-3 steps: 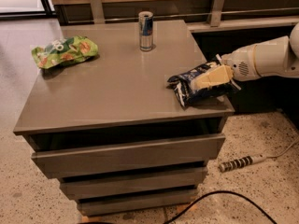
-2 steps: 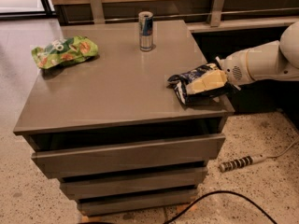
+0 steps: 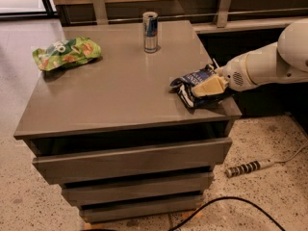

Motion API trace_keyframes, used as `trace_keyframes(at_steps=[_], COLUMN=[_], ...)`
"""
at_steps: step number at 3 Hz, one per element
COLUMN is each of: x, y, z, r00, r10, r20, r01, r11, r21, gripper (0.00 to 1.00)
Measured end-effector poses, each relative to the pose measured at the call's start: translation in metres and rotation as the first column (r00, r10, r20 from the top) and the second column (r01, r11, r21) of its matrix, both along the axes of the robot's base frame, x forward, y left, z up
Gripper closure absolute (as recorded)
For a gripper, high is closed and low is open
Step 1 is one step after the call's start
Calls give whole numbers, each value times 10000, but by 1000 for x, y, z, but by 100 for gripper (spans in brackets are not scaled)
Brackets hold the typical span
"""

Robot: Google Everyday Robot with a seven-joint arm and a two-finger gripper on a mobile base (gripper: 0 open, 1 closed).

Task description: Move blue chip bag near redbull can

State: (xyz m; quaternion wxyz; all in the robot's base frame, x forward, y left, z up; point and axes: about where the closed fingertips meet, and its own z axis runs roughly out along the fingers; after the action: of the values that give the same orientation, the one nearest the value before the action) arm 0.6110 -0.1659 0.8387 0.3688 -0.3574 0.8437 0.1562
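camera view: a grey drawer cabinet seen from the front and above, standing on a speckled floor.
gripper: at the cabinet top's right front corner, reaching in from the right on a white arm; its beige fingers are closing on the blue chip bag, one lying across the bag's upper face.
blue chip bag: crumpled, on the top near the right edge, between the gripper's closing fingers.
redbull can: upright near the back edge, well apart from the bag, behind it and to its left.
green snack bag: at the top's back left corner.
floor: a power strip right of the cabinet; a black cable curving in front.
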Motion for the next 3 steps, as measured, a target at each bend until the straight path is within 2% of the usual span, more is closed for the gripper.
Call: trace_keyframes(at_steps=[1, 2, 3], x=[-1, 7, 35], y=[0, -4, -16], z=[3, 11, 25], r00=[9999, 9983, 9889], r10=[-138, -511, -1283], r20=[86, 289, 744], r01=[140, 516, 1282], r11=[9997, 9985, 9917], r21=[-224, -179, 61], gripper=[78, 99, 100])
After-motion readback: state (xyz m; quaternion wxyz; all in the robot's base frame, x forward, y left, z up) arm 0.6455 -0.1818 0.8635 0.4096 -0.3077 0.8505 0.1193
